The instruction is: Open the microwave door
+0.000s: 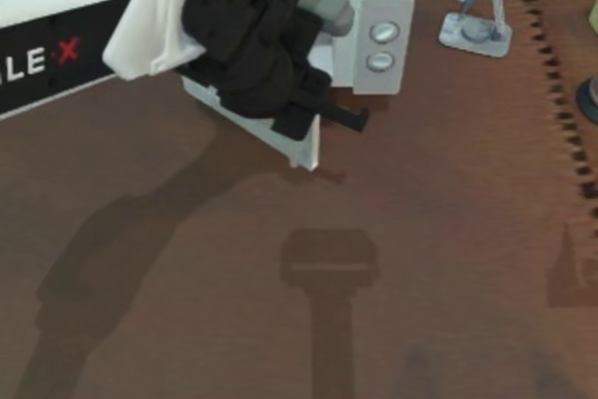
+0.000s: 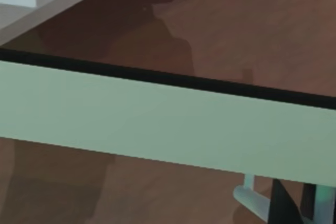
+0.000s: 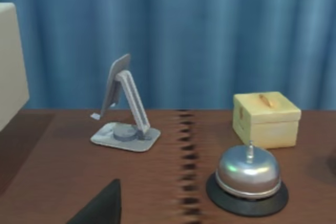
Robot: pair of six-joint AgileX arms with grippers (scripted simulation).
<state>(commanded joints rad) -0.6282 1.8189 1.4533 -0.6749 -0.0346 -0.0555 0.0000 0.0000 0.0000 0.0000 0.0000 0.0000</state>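
Note:
The white microwave [image 1: 385,7] stands at the back of the table, its two silver knobs [image 1: 382,47] facing the front. The microwave door [image 1: 304,145] is swung out from the body at an angle, and in the left wrist view its edge is a pale band [image 2: 168,124]. My left gripper [image 1: 348,119] hangs in front of the opening. It is shut on the door's slim handle [image 2: 256,199], with a dark finger [image 2: 281,208] across it. The arm's black wrist hides most of the door and the cavity. My right gripper is outside the top view, parked.
A grey phone stand [image 1: 476,25] sits right of the microwave. A silver bell [image 3: 248,174] on a black base and a yellow box [image 3: 266,119] are at the far right. A dotted dark line [image 1: 561,109] runs across the wooden table.

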